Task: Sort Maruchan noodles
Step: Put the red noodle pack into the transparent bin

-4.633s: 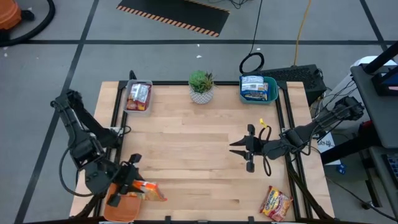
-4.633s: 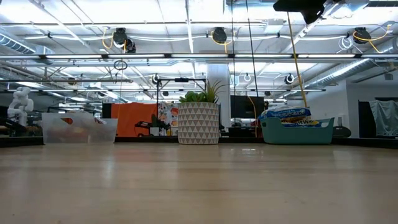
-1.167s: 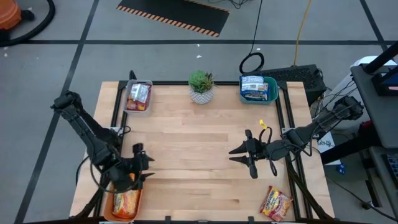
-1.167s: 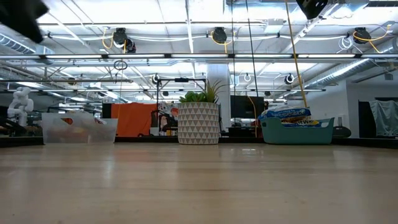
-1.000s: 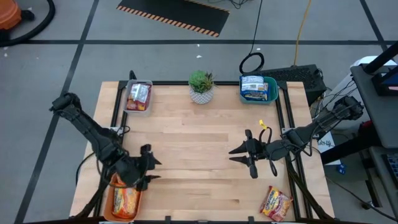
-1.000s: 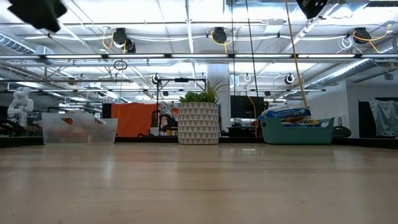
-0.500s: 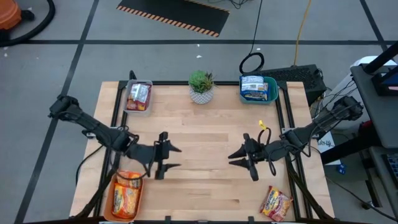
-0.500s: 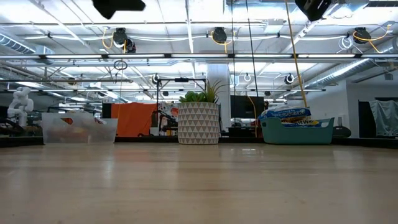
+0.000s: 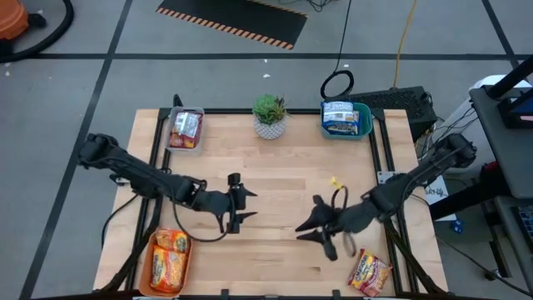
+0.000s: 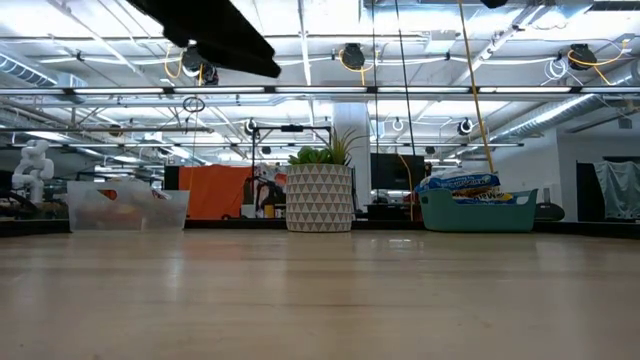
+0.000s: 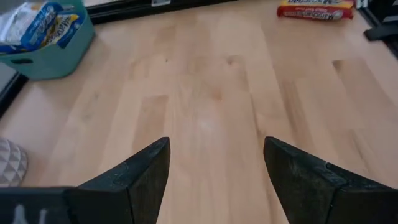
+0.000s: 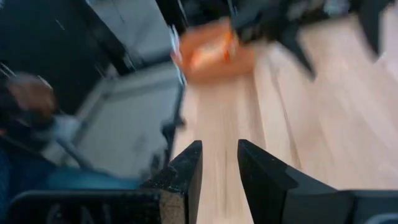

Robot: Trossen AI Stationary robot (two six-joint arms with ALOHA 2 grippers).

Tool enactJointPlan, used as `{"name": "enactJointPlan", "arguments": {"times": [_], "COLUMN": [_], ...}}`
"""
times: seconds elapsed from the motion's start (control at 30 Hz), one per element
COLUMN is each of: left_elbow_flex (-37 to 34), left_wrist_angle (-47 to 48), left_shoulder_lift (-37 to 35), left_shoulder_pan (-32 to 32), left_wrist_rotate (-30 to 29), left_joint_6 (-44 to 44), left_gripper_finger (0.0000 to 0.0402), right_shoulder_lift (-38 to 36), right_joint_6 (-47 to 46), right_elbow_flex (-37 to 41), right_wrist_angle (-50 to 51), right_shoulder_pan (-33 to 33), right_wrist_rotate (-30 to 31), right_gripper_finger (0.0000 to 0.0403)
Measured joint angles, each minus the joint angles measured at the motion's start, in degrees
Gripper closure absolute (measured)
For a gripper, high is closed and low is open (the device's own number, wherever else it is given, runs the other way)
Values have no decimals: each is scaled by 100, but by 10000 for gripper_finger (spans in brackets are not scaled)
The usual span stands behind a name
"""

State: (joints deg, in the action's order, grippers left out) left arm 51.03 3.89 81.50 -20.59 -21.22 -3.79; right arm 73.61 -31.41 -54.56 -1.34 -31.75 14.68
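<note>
One red-and-yellow Maruchan noodles packet (image 9: 369,271) lies flat near the table's near right corner; it also shows in the left wrist view (image 11: 314,9). Orange packets lie in the orange tray (image 9: 155,275) at the near left. Red packets fill the clear tray (image 9: 185,144) at the far left, and blue-white packets sit in the teal tray (image 9: 360,130) at the far right. My left gripper (image 9: 244,206) (image 11: 214,155) hovers open over the table's middle. My right gripper (image 9: 306,232) (image 12: 219,155) hangs to the right of it, left of the loose packet, open by a narrow gap with nothing between its fingers.
A small potted plant (image 9: 269,115) stands at the middle of the far edge, between the clear and teal trays. Bare wood (image 9: 275,171) lies between the two grippers and the far trays. Black rails (image 9: 383,154) run along the table's sides.
My left gripper has swung from over the orange tray toward the table's middle, rolling as it went and opening wider. My right gripper has gone toward the near edge and a little to the left. An orange packet that stuck out over the orange tray's right side now lies in it; the other packets have stayed where they were.
</note>
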Motion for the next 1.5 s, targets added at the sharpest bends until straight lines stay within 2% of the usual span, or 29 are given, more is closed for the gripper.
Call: {"name": "enactJointPlan", "arguments": {"times": [0.17,0.27,0.47,0.63,0.77,0.93,1.1,1.3,1.37,1.5], "left_elbow_flex": [-2,-2,-2,-2,-2,-2,-2,-2,-2,-2], "left_wrist_angle": [-505,-821,-1469,-1618,-1611,-1607,-1626,-1623,-1623,-1622], "left_shoulder_lift": [74,72,70,70,70,67,67,67,67,67], "left_shoulder_pan": [143,194,209,196,176,211,260,257,262,302], "left_wrist_rotate": [79,210,482,630,630,639,634,634,634,635], "left_joint_6": [322,453,723,981,1329,1656,1816,1854,1937,2125], "left_gripper_finger": [138,138,138,138,137,137,137,137,137,137], "right_shoulder_lift": [750,1147,1457,1455,1610,2000,2441,2950,3071,3111], "right_joint_6": [-598,-837,-866,-1068,-1670,-2612,-3564,-4297,-4295,-3769], "right_elbow_flex": [-912,-1297,-1668,-1679,-1686,-1681,-1679,-1961,-2072,-2114], "right_wrist_angle": [1677,2274,2306,2446,2634,2545,2517,2979,3118,3172], "right_shoulder_pan": [-251,-419,-699,-999,-1319,-1671,-1835,-1862,-1862,-1870], "right_wrist_rotate": [6,-109,-91,574,768,572,41,-1416,-1766,-2068], "right_gripper_finger": [305,305,305,305,305,305,305,305,305,305]}}
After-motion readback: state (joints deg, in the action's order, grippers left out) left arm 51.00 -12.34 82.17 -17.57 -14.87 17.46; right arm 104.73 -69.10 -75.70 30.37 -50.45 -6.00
